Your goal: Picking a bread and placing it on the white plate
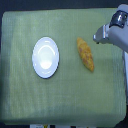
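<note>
The white plate (pixel 45 57) rests empty on the green surface (pixel 60 100), toward the exterior view's left. The bread (pixel 85 53) lies on the surface just beside the plate's right, untouched. The hand (pixel 99 35) hovers near the bread's upper end; its state cannot be told. Recommended: center over the loaf's middle, align the fingers across its narrow width, then descend.

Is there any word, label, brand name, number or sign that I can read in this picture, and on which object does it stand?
None: no readable text shows anywhere in the exterior view.
The bread: no label.
The white plate: plain, no mark.
The gripper: blurred; no lettering can be made out on it.
The green cloth: only a woven texture, no print.
</note>
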{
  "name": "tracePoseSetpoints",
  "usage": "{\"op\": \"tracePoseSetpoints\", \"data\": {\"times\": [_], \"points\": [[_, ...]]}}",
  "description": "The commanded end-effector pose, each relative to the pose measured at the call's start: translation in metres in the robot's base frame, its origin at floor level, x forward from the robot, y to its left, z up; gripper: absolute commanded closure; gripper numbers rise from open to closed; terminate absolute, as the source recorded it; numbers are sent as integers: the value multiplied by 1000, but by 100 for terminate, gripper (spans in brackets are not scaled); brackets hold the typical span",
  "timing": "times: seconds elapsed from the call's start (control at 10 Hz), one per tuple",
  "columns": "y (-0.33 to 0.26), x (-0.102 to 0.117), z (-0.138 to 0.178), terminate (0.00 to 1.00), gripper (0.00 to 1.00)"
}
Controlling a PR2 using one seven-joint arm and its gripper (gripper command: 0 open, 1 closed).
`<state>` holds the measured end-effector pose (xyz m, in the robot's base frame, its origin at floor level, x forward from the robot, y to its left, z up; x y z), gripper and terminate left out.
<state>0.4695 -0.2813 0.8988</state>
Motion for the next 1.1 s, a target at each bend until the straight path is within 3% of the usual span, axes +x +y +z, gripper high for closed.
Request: {"op": "tracePoseSetpoints", "data": {"times": [0.0, 0.3, 1.0], "points": [[1, -1, 0, 0, 0], [4, 4, -3, 0, 0], [56, 28, -51, 0, 0]]}}
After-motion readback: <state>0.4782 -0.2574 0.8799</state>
